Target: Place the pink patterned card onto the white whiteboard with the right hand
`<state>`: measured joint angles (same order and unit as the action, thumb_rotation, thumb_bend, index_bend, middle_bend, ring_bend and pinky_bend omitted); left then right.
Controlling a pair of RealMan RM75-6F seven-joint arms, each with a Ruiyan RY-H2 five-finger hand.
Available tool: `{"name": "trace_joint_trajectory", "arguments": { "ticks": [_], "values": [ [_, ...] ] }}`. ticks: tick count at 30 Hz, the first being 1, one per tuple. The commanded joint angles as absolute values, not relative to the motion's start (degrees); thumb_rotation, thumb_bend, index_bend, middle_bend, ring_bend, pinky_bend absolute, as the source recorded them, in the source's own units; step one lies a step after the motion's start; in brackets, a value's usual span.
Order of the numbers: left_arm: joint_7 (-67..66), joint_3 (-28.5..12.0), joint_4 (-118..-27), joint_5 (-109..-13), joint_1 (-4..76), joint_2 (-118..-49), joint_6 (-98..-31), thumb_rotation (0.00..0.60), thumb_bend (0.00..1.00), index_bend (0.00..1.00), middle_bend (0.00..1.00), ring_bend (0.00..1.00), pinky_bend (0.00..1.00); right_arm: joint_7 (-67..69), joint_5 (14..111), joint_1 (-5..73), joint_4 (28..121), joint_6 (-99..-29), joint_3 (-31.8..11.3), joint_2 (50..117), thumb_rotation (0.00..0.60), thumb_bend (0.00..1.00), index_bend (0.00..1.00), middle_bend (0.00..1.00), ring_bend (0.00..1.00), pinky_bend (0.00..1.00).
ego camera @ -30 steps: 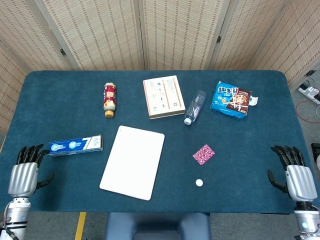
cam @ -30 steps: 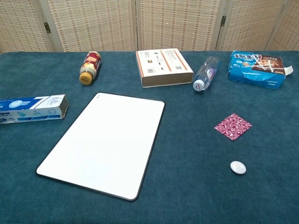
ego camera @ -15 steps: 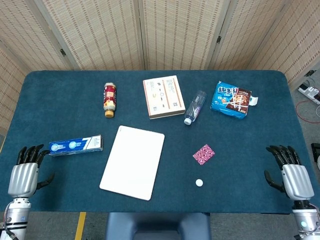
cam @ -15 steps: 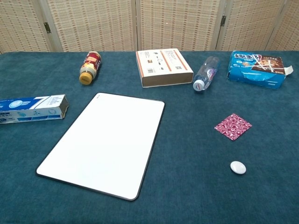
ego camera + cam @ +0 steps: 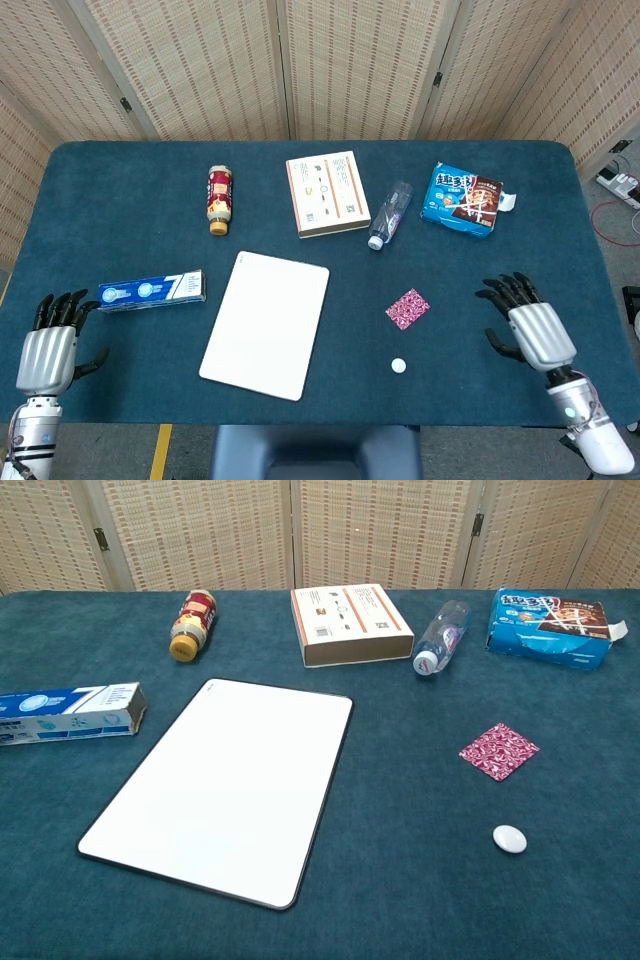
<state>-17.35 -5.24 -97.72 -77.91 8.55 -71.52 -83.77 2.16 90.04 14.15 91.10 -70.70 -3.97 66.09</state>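
The card point(image 5: 407, 308) is a small pink square with a dark red swirling pattern, lying flat on the blue table, turned corner-up like a diamond. The whiteboard point(image 5: 266, 323) is a blank white rectangle with rounded corners, lying flat, slightly tilted, at the card's 9 o'clock, well apart.

Whiteboards: we counted one point(image 5: 265, 324).
Pink cards: one point(image 5: 407, 308).
Bottles: two point(image 5: 219, 198) point(image 5: 389, 214).
Boxes: three point(image 5: 327, 193) point(image 5: 152, 290) point(image 5: 462, 199).
White buttons: one point(image 5: 398, 366).
Hands: two point(image 5: 47, 352) point(image 5: 536, 330).
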Motion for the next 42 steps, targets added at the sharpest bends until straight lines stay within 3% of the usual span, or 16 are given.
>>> {"name": "trace_joint_trajectory", "arguments": {
  "ticks": [1,13,24,28,42],
  "values": [
    [-17.33,-5.18,-97.71,-77.83,8.46,-71.49,-83.8,0.6,0.29,0.27,0.15,0.11,0.0,0.46,89.62,19.18,89.71,-64.43,-4.87,68.4,0.6,0.44,0.28,0.18,0.07,0.0],
    [-17.15,-4.9,-97.16,-76.97,7.87,-71.48,-83.76,0.6,0.29,0.27,0.15,0.11,0.0,-1.74,87.16,29.64,80.86,-51.1,-5.3,75.9,0.6,0.44,0.28,0.18,0.04,0.0],
    [-16.49,-4.73,-97.0,-76.84,7.61,-71.46,-83.62,0.6,0.29,0.27,0.15,0.11,0.0,-4.23,86.43,33.37,77.34,-47.32,-4.04,78.81,0.6,0.44,0.26,0.18,0.03,0.0],
    [-16.27,-4.68,-96.97,-76.75,7.37,-71.44,-83.79,0.6,0.29,0.27,0.15,0.11,0.0,-4.45,86.51,34.29,76.22,-47.24,-3.87,78.66,0.6,0.37,0.26,0.17,0.02,0.0],
    [-16.02,-4.6,-96.78,-76.64,6.93,-71.33,-83.99,0.6,0.29,0.27,0.14,0.11,0.0,-6.4,85.85,37.57,74.01,-44.36,-2.29,80.55,0.6,0.37,0.26,0.17,0.02,0.0]
  ]
}}
